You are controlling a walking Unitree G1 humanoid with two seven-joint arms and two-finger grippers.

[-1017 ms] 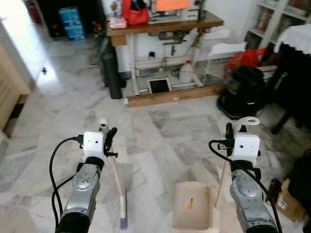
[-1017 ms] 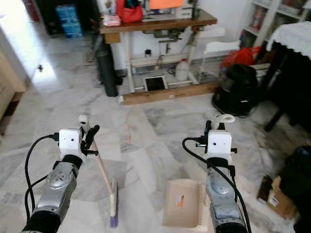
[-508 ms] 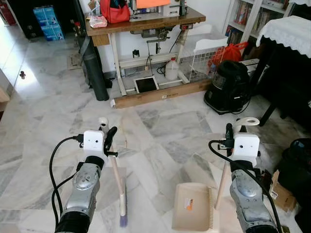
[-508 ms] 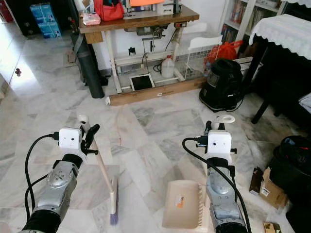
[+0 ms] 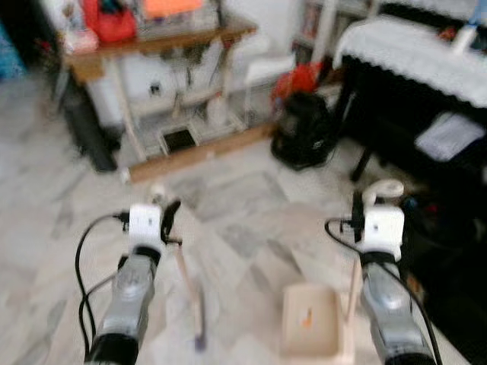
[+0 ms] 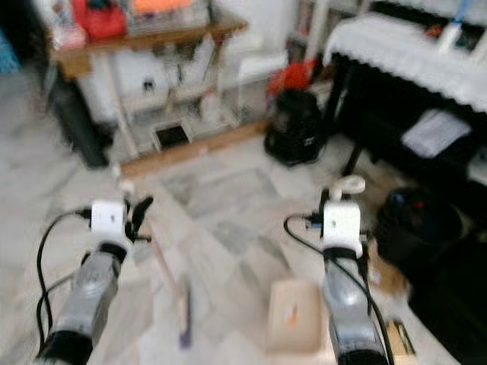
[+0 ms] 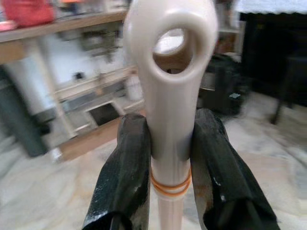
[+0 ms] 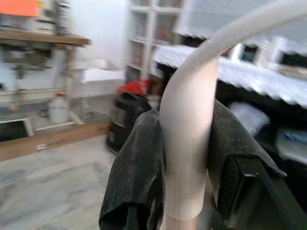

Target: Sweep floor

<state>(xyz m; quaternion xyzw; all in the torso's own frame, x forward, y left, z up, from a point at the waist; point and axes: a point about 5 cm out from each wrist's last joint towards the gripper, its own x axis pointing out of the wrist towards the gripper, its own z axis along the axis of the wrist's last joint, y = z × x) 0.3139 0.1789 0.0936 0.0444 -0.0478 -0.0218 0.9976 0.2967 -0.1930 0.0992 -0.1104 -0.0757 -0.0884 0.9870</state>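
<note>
My left gripper point(image 5: 164, 218) is shut on the top of a cream broom handle point(image 7: 171, 72). The broom point(image 5: 187, 277) slants down to its brush head point(image 5: 199, 334) on the marble floor. In the left wrist view both black fingers point(image 7: 125, 163) clamp the handle just under its hanging hole. My right gripper point(image 5: 358, 211) is shut on the curved cream handle point(image 8: 186, 124) of a beige dustpan point(image 5: 310, 327), whose pan rests on the floor in front of me to the right. Both head views are blurred.
A wooden work table point(image 5: 152, 46) with red bags stands ahead, a wooden plank point(image 5: 198, 152) on the floor below it. A black round appliance point(image 5: 304, 133) sits on the floor at centre right. A dark table with a white cloth point(image 5: 411, 53) fills the right side.
The whole picture has swung: the camera has turned right, so the work table slid left and the cloth-covered table came in. Both grippers keep the same hold on broom and dustpan.
</note>
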